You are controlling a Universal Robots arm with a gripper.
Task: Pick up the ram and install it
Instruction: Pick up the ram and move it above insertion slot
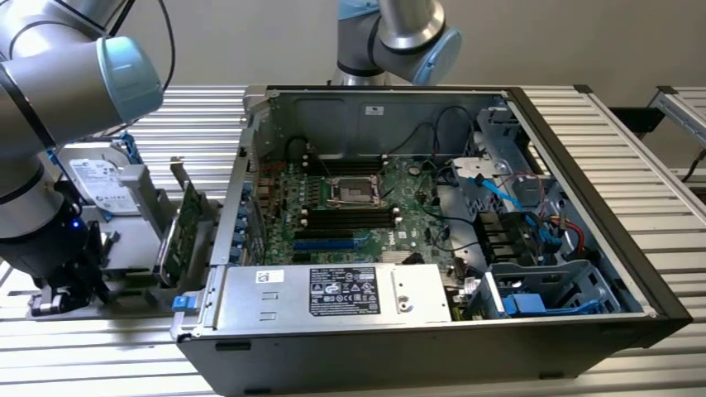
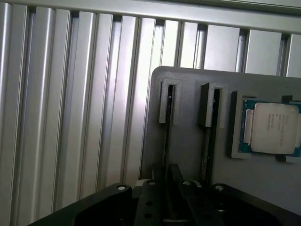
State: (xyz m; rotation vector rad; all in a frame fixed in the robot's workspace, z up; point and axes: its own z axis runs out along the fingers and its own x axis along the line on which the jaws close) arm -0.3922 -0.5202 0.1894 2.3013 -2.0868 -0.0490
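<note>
In the exterior view the gripper [image 1: 69,289] is seen lowered at the left, over a grey holder [image 1: 135,248] that is set beside the open computer case [image 1: 331,124] on the ribbed metal table [image 1: 646,132]; the motherboard [image 1: 414,213] is exposed inside the case. In the wrist view the gripper [image 2: 171,182] is positioned just above the holder [image 2: 188,80]; the ram [image 2: 167,141] is seen edge-on as a thin dark strip, stood upright in the holder's slot in line with the gripper; whether the gripper is clamped on it cannot be told. A processor [image 2: 275,128] is seated in a recess of the same holder, beyond a second slot.
</note>
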